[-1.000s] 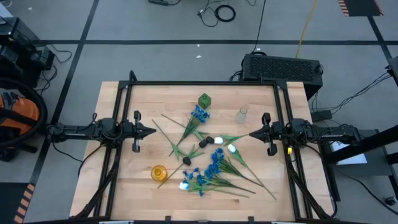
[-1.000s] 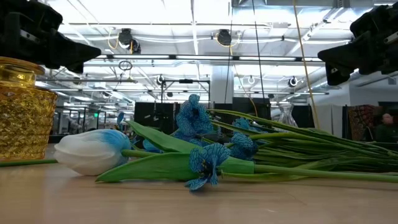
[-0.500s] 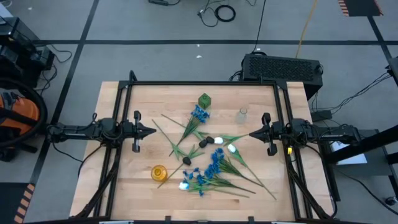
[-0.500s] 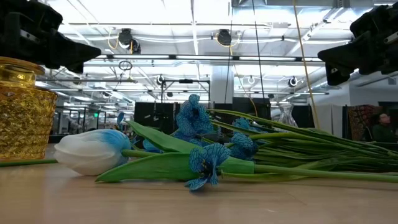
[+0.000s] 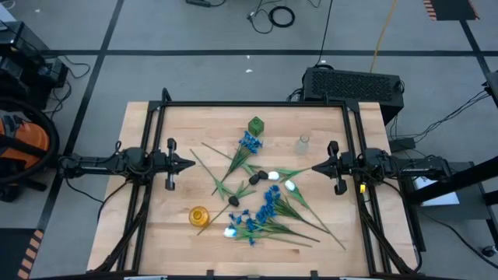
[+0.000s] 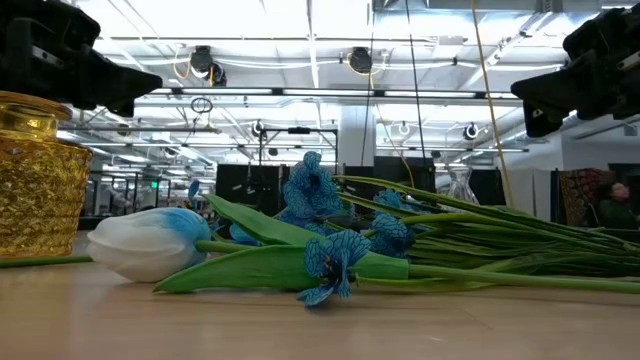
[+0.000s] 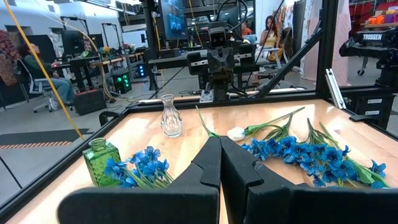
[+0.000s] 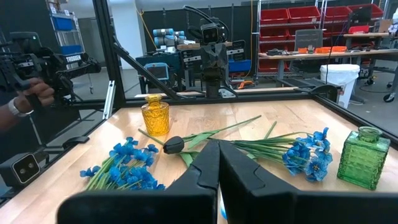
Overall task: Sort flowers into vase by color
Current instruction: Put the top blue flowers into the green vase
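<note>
Still, nothing on the table [image 5: 156,225] has shifted from the earlier frames: both arms and every flower lie just as they did. Only a person in the room far behind, at the low view's right edge, sits slightly differently.

The left tool [image 5: 191,164] hangs over the left side of the table with its fingers pressed together, holding nothing. The right tool [image 5: 314,166] faces it from the right side, fingers likewise pressed together and empty. In each wrist view the dark fingers meet in a closed point.

The flowers [image 5: 264,206] lie loose on the wood between the two tools. One blue cluster [image 5: 249,143] rests just beside the green vase [image 5: 256,125] at the far middle, its stem running toward the table's centre. A larger heap of blue blooms [image 5: 257,222] lies nearer the front, stems fanning toward the right front corner. Two dark tulips [image 5: 258,176] sit near the centre and a third dark tulip [image 5: 234,200] lies a little further forward. Two white tulips lie just right of centre, and another white tulip [image 6: 150,243] rests on its side at the front beside the yellow vase [image 5: 198,215]. A clear vase [image 5: 303,143] stands upright toward the far right, apart from the flowers.
</note>
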